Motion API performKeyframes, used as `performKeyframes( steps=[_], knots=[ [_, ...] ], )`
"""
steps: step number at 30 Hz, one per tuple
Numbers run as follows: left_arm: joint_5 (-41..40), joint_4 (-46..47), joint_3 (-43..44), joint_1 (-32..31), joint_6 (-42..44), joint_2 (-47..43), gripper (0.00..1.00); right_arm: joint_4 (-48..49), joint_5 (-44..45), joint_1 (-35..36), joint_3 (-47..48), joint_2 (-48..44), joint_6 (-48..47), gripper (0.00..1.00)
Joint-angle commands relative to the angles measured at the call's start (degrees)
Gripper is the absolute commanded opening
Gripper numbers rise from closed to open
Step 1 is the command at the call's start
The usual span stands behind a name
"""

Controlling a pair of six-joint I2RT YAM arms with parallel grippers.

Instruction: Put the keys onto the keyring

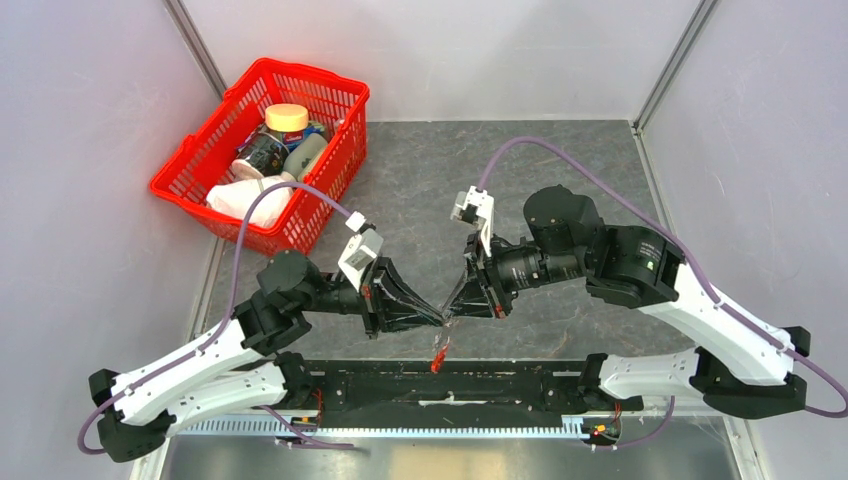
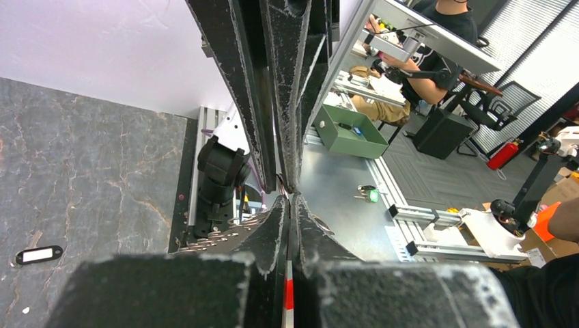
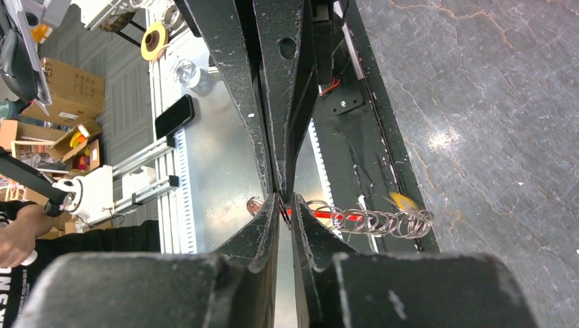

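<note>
Left gripper [image 2: 289, 202] is clamped on the keyring [image 3: 372, 221] above the worktop's [image 1: 560, 180] near edge, red strap [image 1: 437, 358] dangling; right gripper [image 3: 285, 199] is pinched shut against it, its hold unclear; we see keys on the worktop, and we should thread with small, steady twists

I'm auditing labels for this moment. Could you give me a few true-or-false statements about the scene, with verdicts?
1. The left claw and right claw meet tip to tip. True.
2. The red basket is empty. False: it holds several containers.
3. The keyring hangs with its red strap below the claw tips. True.
4. The basket sits by the right arm. False: it is far left in the top view.
5. The left claw is wide open. False: its fingers are pressed together.
</note>
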Motion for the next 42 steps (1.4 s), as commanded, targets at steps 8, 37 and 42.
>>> performKeyframes(
  steps=[8, 37, 42],
  knots=[
    [-0.4, -0.5, -0.5, -0.2, 1.7, 0.4, 0.02, 6.7, 0.7, 0.3, 1.1, -3.8, 2.1, 0.27],
    [-9.6, -9.1, 0.3, -0.1, 5.7, -4.0, 0.02, -3.4, 31.9, -16.5, -16.7, 2.5, 8.8, 0.45],
    [-15.3, -14.5, 1.2, -0.2, 8.2, -4.7, 0.02, 1.1, 32.0, -20.9, -23.2, 6.0, 10.7, 0.48]
  ],
)
